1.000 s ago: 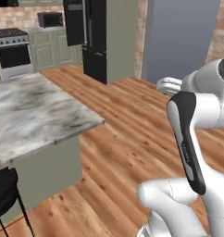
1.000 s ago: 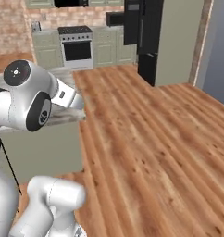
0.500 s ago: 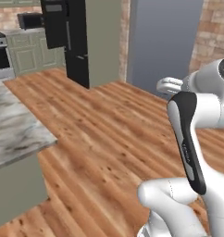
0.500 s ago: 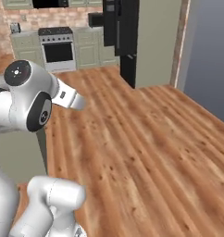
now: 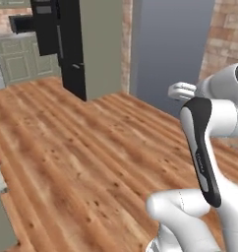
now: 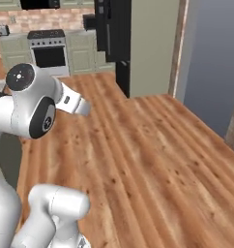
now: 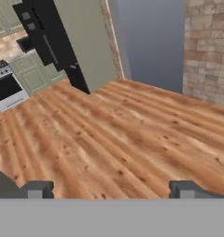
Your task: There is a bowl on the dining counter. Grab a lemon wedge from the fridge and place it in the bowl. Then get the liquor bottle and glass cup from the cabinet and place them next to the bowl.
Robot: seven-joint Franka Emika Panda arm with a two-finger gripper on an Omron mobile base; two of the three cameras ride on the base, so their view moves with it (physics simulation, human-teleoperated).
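Swinging right, my base puts the fridge [image 7: 53, 41] at eleven o'clock; I keep the gripper [image 7: 111, 189] spread and empty, approaching at an angle.

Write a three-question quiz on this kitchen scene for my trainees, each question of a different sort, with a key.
1. True or false: the gripper is holding a lemon wedge.
2. What covers the floor? A tiles, B wooden planks, C carpet.
3. Fill in: in the right base view, the stove stands to the ____ of the black fridge.

Key: 1 false, its jaws stand wide apart with nothing between them. 2 B. 3 left.
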